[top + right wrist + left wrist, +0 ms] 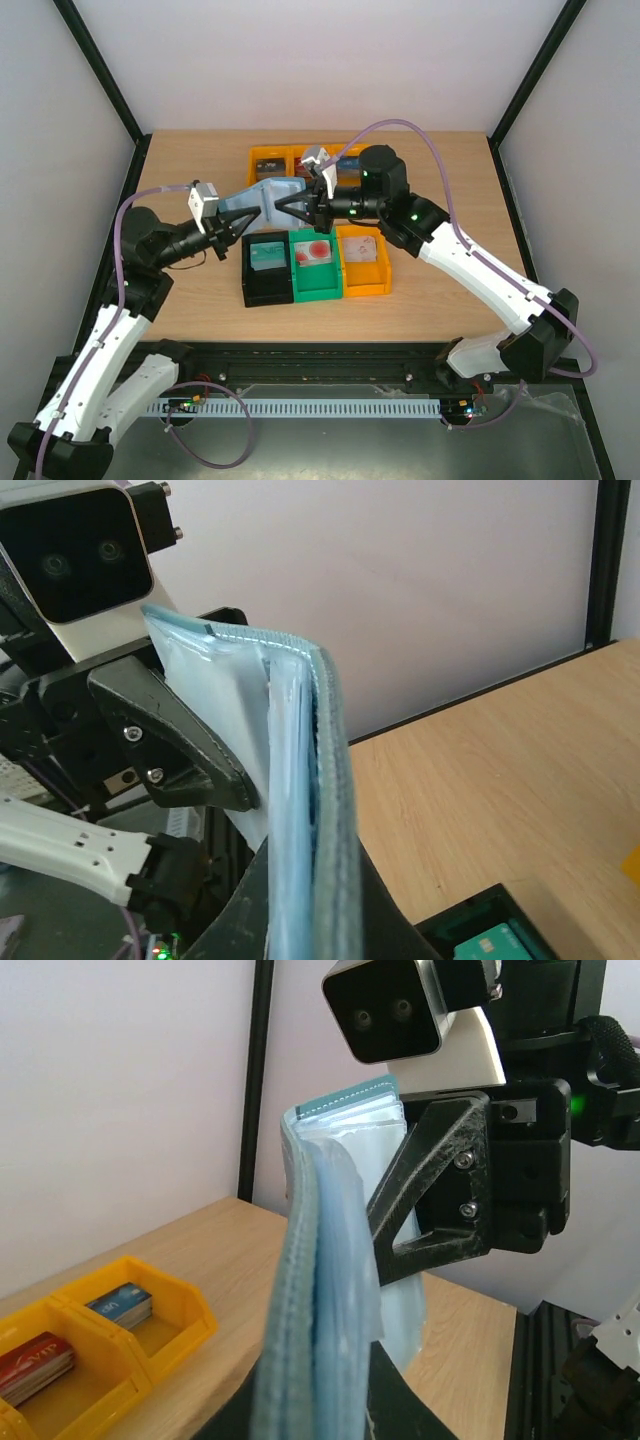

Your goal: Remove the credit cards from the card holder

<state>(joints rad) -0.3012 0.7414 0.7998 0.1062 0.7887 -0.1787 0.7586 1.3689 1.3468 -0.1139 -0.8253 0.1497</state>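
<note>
The slate-blue card holder (262,198) hangs in the air above the bins, held between both grippers. My left gripper (238,222) is shut on its left end. My right gripper (295,207) is shut on its right end. In the left wrist view the card holder (310,1290) stands edge-on in my left gripper (320,1380), with a right finger (430,1210) pressed on its pale inner face. In the right wrist view the card holder (300,780) sits in my right gripper (310,900). I cannot make out any credit cards inside it. Cards lie in the bins below.
Under the grippers stand a black bin (250,285) with a teal card (268,255), a green bin (317,285) with a red-and-white card (315,250), and an orange bin (365,280) with a pale card (362,247). Yellow bins (268,160) with cards line the back.
</note>
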